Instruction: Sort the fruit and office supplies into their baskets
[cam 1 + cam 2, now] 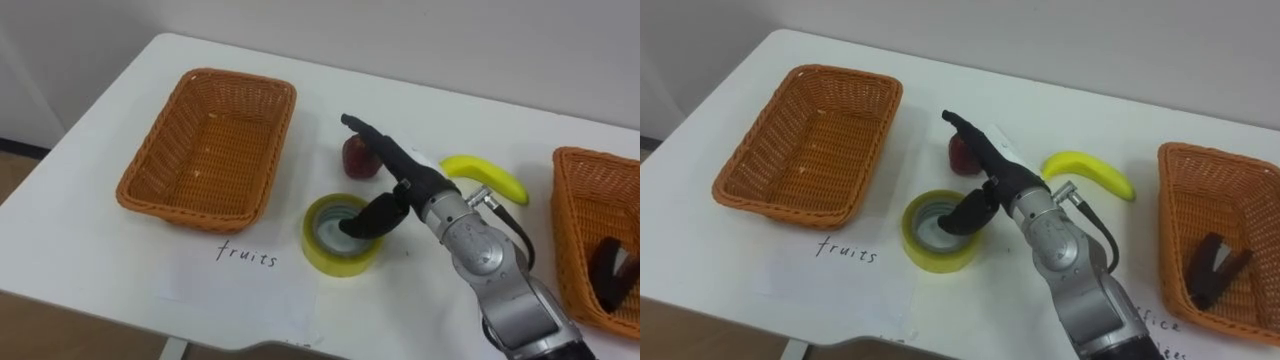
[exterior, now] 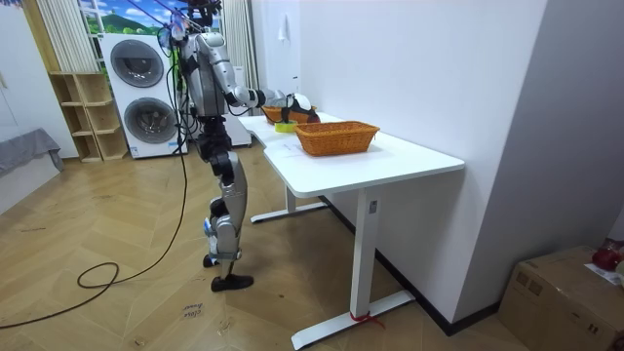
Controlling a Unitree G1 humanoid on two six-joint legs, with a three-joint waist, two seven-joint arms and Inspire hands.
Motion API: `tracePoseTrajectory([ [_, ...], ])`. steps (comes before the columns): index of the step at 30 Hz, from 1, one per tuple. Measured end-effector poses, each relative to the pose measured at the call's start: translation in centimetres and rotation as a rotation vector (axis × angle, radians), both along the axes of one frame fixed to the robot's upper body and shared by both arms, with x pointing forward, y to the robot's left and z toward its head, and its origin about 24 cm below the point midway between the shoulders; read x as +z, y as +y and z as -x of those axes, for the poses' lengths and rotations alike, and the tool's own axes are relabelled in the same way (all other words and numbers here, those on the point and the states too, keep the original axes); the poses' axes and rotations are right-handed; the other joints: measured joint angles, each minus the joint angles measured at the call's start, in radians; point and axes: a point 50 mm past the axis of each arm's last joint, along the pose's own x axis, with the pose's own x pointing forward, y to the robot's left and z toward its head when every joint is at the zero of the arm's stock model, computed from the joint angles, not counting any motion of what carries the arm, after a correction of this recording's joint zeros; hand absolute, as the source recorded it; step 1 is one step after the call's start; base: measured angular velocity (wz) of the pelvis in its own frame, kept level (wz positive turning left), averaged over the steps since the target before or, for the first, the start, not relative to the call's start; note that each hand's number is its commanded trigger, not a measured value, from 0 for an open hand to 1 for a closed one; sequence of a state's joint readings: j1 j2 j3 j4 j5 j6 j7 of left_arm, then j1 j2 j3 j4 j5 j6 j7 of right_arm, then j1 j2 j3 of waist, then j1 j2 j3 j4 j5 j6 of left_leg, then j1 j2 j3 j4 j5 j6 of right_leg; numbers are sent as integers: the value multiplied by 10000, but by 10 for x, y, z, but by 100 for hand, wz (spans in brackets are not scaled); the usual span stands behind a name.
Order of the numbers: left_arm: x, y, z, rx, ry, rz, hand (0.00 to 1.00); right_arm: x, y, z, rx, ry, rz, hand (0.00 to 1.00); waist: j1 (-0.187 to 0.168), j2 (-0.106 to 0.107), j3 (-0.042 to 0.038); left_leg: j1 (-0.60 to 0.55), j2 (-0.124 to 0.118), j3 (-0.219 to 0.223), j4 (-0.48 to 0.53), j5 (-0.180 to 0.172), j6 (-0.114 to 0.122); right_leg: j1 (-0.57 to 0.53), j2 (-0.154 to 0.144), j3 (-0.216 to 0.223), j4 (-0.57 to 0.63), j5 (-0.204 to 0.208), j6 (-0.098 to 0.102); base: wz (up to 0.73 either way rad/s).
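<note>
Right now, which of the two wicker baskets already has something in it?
The basket at the robot's right, beside the banana: a dark object lies inside it. The left basket holds nothing.

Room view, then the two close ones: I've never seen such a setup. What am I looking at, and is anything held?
The room view comes from a camera standing in the room: a humanoid robot stands at a white table. The two close pictures come from the two eyes of its head camera. On the table lie an empty wicker basket beside a sheet marked fruits, a yellow tape roll, a red apple, a banana and a second basket with an unidentifiable dark item. The right hand reaches open over the tape roll, holding nothing.
</note>
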State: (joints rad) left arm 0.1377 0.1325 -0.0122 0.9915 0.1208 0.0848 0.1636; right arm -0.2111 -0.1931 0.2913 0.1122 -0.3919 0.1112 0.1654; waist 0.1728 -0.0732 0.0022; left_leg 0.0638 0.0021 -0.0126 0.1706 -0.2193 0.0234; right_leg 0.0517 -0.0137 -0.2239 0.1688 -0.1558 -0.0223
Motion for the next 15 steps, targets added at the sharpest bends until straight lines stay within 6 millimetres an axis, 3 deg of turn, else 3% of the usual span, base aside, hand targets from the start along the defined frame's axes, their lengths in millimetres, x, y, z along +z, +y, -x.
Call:
tracePoseTrajectory([
  [7,1,3,-1,65,-47,-53,0,0,4,0,44,-45,30,0,22,-163,59,-3,1,-3,23,7,-3,2,-11,13,2,-1,1,0],
  [15,2,5,-2,44,-62,-107,0,0,8,1,245,18,233,0,32,-205,48,-6,-6,-12,2,6,-2,1,37,0,8,0,1,0],
])
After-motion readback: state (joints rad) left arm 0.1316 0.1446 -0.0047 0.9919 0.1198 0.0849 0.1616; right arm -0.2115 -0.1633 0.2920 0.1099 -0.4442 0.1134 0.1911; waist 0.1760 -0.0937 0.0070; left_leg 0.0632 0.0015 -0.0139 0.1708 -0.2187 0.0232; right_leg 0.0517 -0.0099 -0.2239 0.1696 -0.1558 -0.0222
